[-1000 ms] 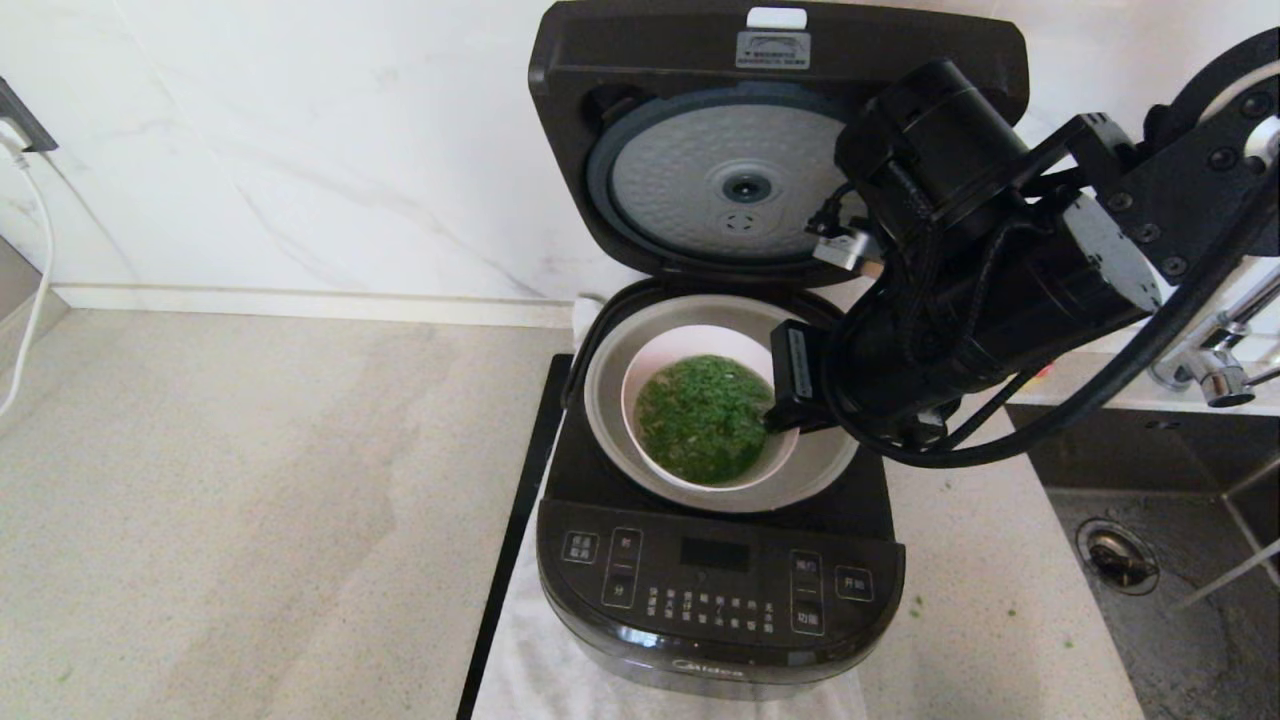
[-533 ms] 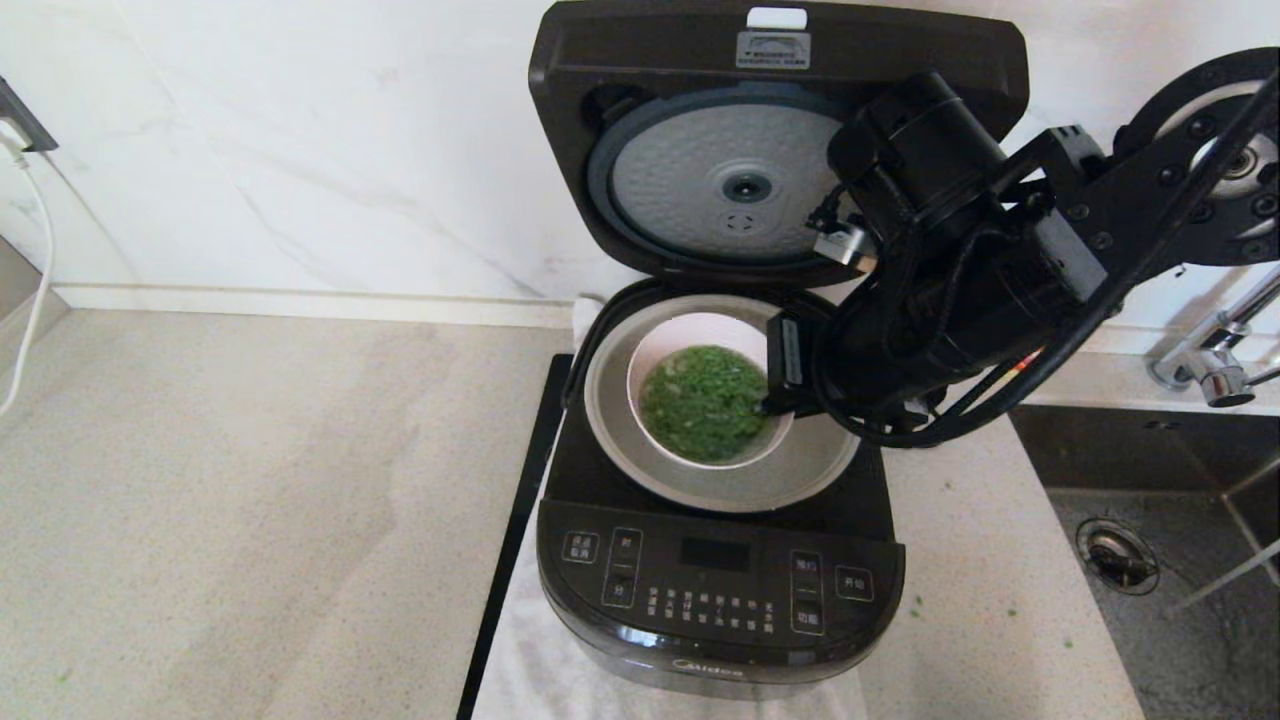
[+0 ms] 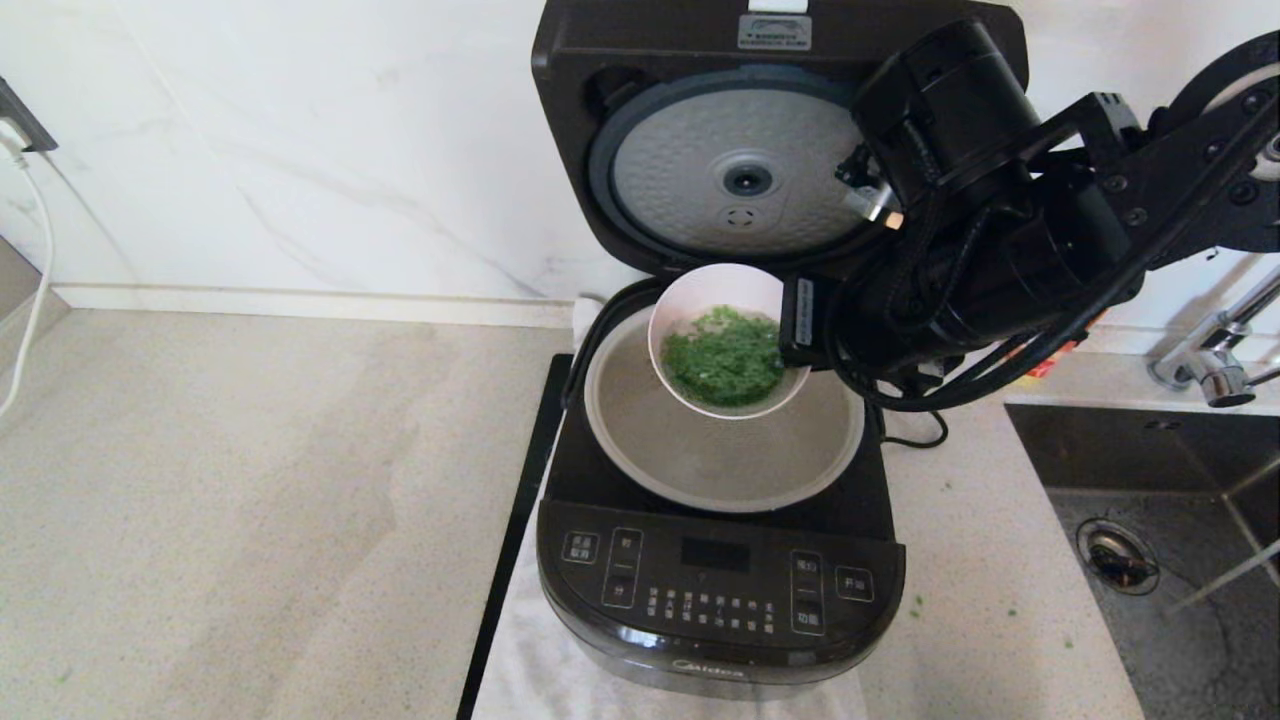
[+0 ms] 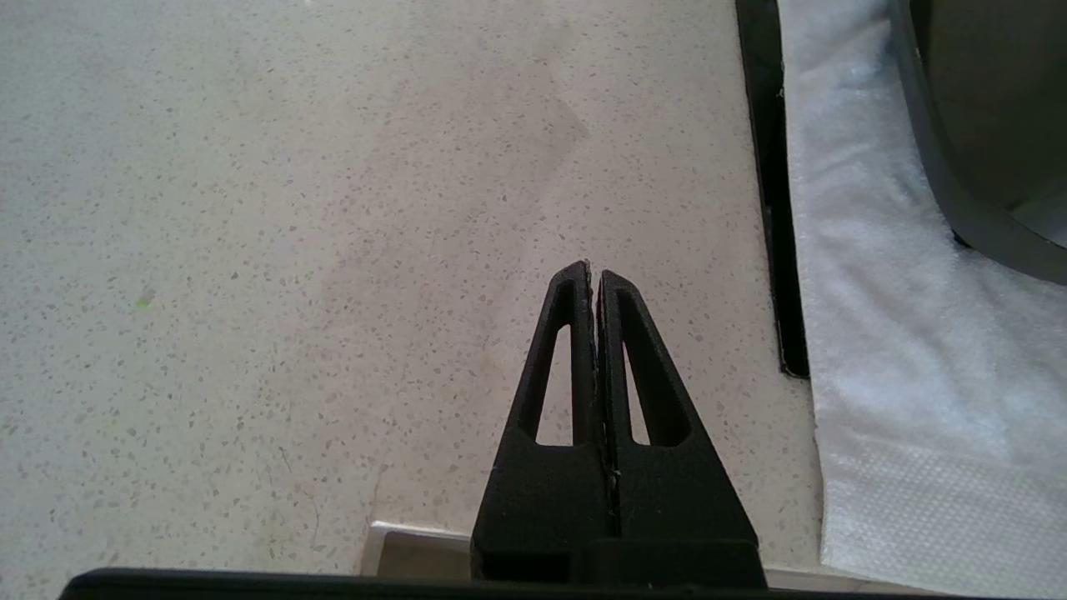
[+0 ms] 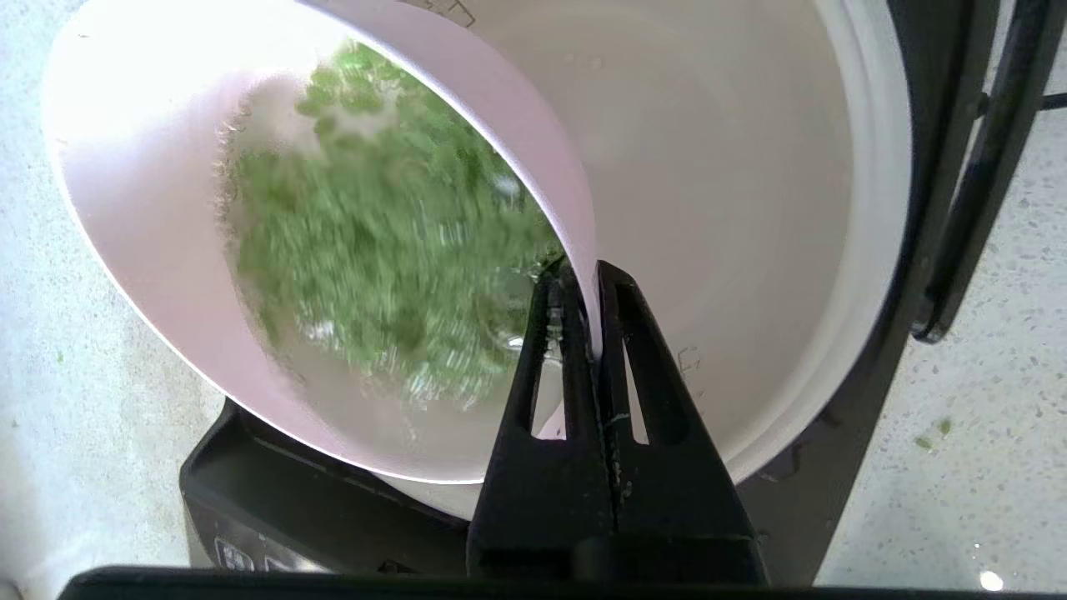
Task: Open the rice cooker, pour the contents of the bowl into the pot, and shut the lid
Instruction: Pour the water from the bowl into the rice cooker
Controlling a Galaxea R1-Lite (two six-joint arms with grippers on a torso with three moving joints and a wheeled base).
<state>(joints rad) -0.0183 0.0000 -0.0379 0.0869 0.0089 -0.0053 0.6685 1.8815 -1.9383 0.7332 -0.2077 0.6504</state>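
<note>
One rice cooker (image 3: 718, 560), one pot (image 3: 720, 470), one bowl (image 3: 700, 300).

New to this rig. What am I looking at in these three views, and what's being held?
It is a two-armed robot at a kitchen counter. The wide picture comes from a camera on its head, looking down. The other two come from cameras on each wrist, looking out past the fingers.

On the counter stands a black rice cooker on a white cloth, with its lid swung up and the pale pot exposed inside. A sink lies to the robot's right.

The right hand is shut on the rim of a white bowl of chopped greens, holding it tipped over the pot. Nothing visibly lies in the pot yet.

The left hand is shut and empty, parked above bare counter beside the cloth.
</note>
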